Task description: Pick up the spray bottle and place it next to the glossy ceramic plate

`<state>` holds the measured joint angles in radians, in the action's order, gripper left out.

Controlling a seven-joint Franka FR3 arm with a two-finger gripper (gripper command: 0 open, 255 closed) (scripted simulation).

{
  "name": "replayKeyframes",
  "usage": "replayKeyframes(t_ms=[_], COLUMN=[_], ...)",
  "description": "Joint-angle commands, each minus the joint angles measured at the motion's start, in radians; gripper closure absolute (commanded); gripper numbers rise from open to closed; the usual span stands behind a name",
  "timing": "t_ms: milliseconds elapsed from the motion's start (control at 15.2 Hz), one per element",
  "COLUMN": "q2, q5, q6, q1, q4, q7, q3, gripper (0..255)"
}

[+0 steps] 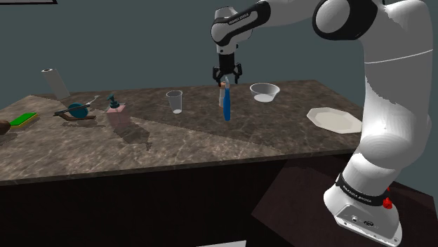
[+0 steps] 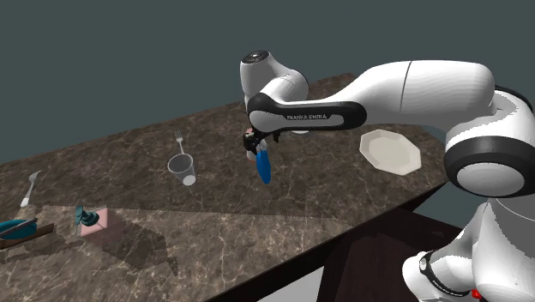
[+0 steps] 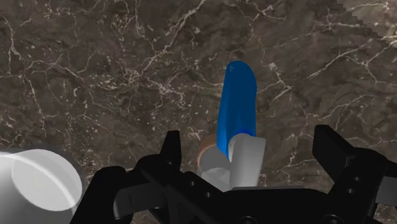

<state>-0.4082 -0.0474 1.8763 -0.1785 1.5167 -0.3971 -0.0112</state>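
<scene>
A blue spray bottle [image 1: 225,107] [image 2: 264,165] [image 3: 235,111] with a pale grey trigger head stands slanted near the middle of the dark marble counter [image 1: 210,140]. My gripper [image 1: 228,82] [image 2: 254,146] [image 3: 251,149] hangs straight above it, open. In the wrist view the black fingers [image 3: 173,151] stand wide apart on either side of the bottle's head and do not clasp it. The white plate [image 1: 335,120] [image 2: 390,152] lies flat near the counter's corner, well off toward the shoulder view's right.
A clear cup [image 1: 174,101] [image 2: 182,166] [image 3: 38,184] stands close beside the bottle. A white bowl [image 1: 264,91] sits behind it, a fork [image 2: 179,139] beyond the cup. A small dispenser with a pink body [image 1: 115,106] and a green sponge [image 1: 24,119] sit far left.
</scene>
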Motion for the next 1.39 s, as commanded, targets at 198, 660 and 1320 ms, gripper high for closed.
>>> replayKeyframes(t_ms=[198,660,1320], q2=[0.0,0.0,0.015], q5=[0.0,0.0,0.001], q6=[0.0,0.0,-0.114], q1=[0.0,0.0,0.0], q4=[0.0,0.0,-0.099], q7=[0.0,0.0,0.005], q3=[0.0,0.0,0.0], gripper=[255,255,255])
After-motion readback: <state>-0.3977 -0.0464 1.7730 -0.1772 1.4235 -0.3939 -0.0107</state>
